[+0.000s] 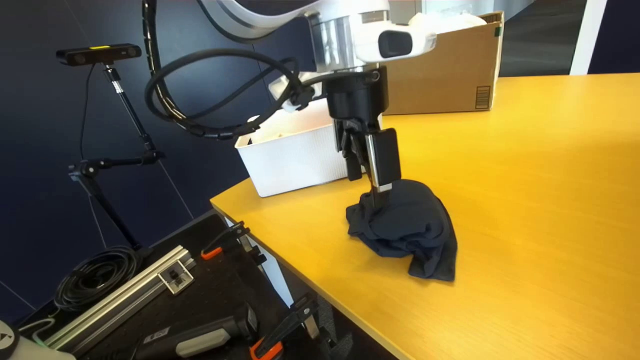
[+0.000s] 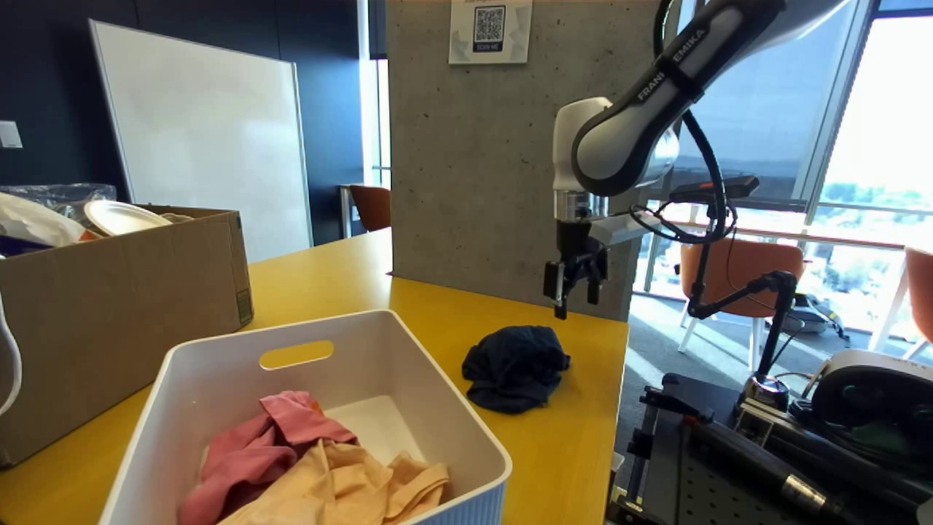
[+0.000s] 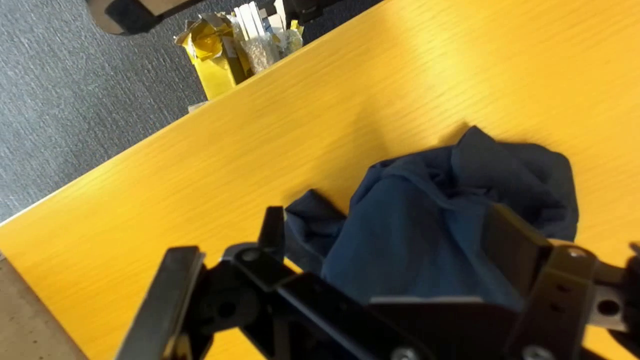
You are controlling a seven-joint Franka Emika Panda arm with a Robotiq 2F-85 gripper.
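Hangs with pincer (image 2: pixel 577 303) spread wide, holding nothing, above one side of the crumpled navy cloth (image 1: pixel 414 220) on the worktop (image 1: pixel 540 210). Could catch too little fabric by closing off-centre, and slip.

Sunlit room, yellow table (image 1: pixel 550 210)
In an exterior view, a concrete pillar (image 2: pixel 474 168) (a QR-code sign (image 2: pixel 490 30) on its face) rises at the table's far edge — whiteboard (image 2: pixel 211 138) before a dark wall (image 2: pixel 332 146) to its left, glaring windows (image 2: pixel 896 109) and orange chairs (image 2: pixel 765 266) to its right — sunlight striping the grey floor (image 2: pixel 652 343).
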